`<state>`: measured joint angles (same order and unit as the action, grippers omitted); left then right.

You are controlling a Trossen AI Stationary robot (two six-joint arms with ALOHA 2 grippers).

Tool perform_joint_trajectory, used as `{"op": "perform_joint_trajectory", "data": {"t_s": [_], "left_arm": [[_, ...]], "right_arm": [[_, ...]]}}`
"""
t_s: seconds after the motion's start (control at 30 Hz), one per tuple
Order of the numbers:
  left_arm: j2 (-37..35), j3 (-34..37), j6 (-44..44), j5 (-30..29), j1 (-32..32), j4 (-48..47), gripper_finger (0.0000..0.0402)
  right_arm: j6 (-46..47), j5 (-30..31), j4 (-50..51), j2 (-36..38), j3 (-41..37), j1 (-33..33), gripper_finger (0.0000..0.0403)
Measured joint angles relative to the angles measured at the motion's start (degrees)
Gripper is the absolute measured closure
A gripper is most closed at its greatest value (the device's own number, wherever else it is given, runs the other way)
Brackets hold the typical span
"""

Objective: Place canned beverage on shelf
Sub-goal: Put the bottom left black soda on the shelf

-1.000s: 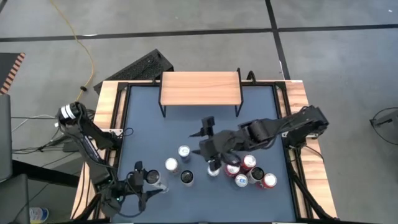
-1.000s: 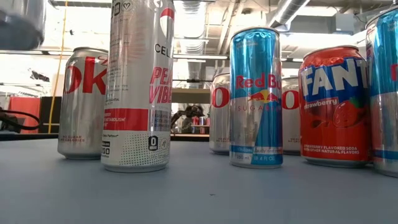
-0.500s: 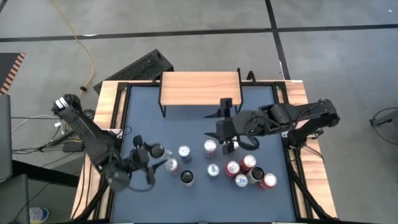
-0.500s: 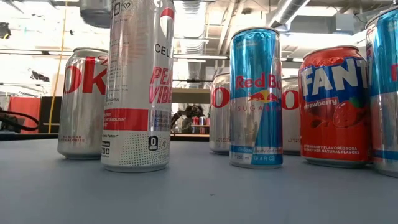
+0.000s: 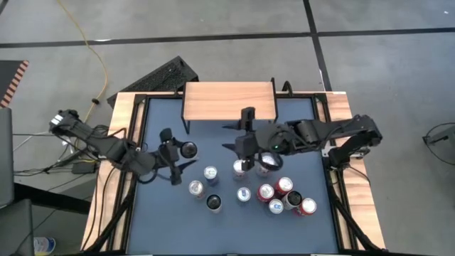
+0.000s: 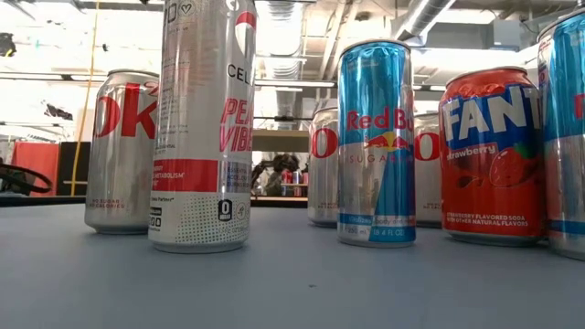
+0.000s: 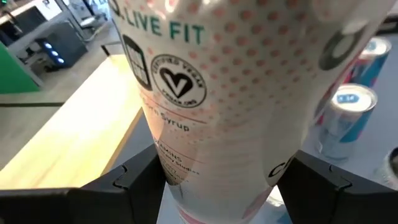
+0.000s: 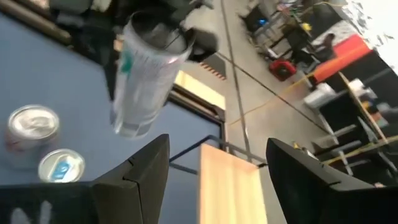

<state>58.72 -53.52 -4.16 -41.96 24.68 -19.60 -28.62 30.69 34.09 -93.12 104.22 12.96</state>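
My left gripper (image 5: 179, 153) is shut on a tall white canned beverage (image 5: 188, 149), held in the air left of the table's middle; this can fills the left wrist view (image 7: 224, 93). My right gripper (image 5: 240, 135) hangs open and empty near the table's middle, in front of the shelf (image 5: 229, 99). The shelf's light-wood top rests on thin black legs at the far edge and shows between the right fingers (image 8: 230, 180). Several other cans (image 5: 274, 195) stand upright on the blue table. My left gripper pinches the white can's round side wall (image 7: 186, 168) between its two fingers (image 7: 140, 180), which come nearly level from the table's left side. In the right wrist view the grip sits near the can's top end (image 8: 161, 37). The can hangs tilted, clear of the table.
Silver-topped cans (image 5: 211, 173) stand just below and right of the held can. In the low view a Coke can (image 6: 123, 151), a tall white can (image 6: 206, 128), a Red Bull (image 6: 375, 142) and a Fanta (image 6: 489, 155) stand in a row. A wooden rim (image 5: 121, 121) frames the table.
My left gripper has carried the white can up from the table's near-left corner toward the far edge and the middle, rolling its wrist, so the can has left the low view. My right gripper has drawn away from the can cluster toward the shelf, rising a little.
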Motion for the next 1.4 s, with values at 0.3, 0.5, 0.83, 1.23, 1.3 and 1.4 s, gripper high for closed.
{"op": "perform_joint_trajectory", "data": {"t_s": [0.3,0.5,0.83,1.23,1.3,1.4], "left_arm": [[2.38,0.07,5.82,11.83,-12.04,0.03,0.0157],[3.13,0.06,8.75,15.96,-16.48,-0.07,0.0157],[3.28,0.04,12.0,16.21,-18.71,-0.83,0.0157],[3.28,0.06,13.99,15.86,-19.23,-1.04,0.0157],[3.28,0.44,14.47,15.68,-19.55,-0.06,0.0157],[3.28,0.49,14.93,15.72,-20.14,-0.11,0.0157]], "right_arm": [[0.5,0.9,2.52,-3.54,-0.03,0.77,0.0147],[-2.74,5.82,2.03,-7.89,2.01,1.04,0.0146],[6.74,-0.19,23.89,-18.63,24.5,-0.98,0.0146],[0.24,-1.08,27.86,-22.8,29.47,-3.2,0.0146],[-0.17,-1.12,25.28,-22.32,29.49,-2.95,0.0146],[-0.12,-2.26,23.21,-22.21,29.58,-2.84,0.0146]]}}
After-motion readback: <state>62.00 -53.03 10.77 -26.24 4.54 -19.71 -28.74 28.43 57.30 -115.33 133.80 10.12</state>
